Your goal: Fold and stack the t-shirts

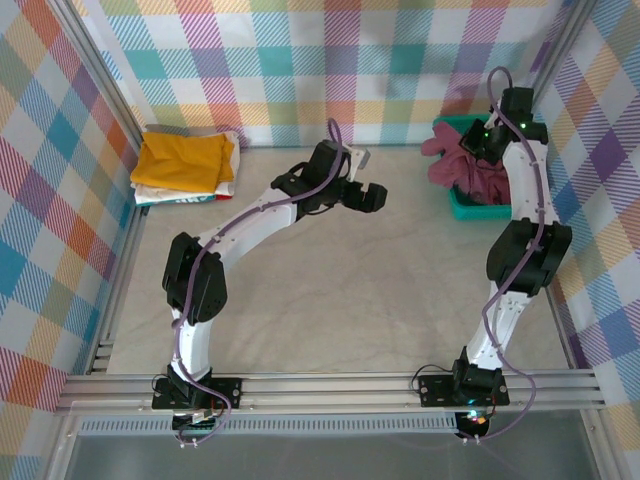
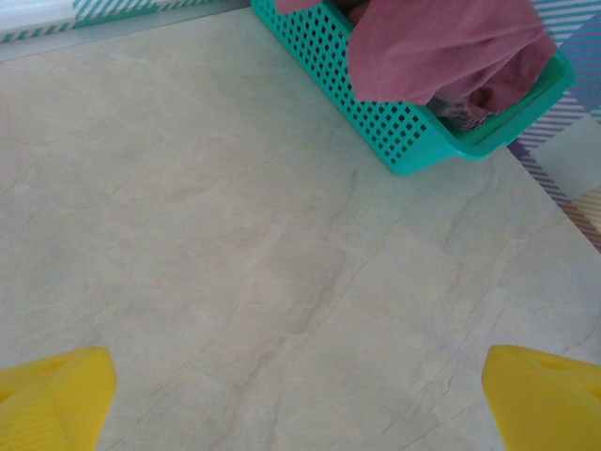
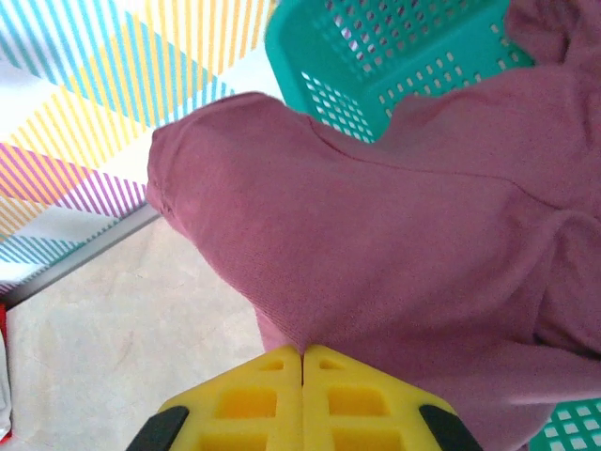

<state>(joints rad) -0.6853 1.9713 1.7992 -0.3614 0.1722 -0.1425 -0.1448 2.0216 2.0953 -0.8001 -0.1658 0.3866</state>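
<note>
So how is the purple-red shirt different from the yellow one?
The maroon shirt is crumpled and spills out of the teal basket. The yellow shirt lies folded flat on top of folded white cloth in the far left corner. The right gripper is shut just above the maroon shirt, while nothing touches the yellow shirt. Both are soft cloth.

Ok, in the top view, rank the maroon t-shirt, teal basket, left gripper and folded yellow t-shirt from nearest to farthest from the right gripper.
1. The maroon t-shirt, just beneath the right gripper, far right.
2. The teal basket, just beneath the shirt, far right.
3. The left gripper, mid-table.
4. The folded yellow t-shirt, far left corner.
</note>
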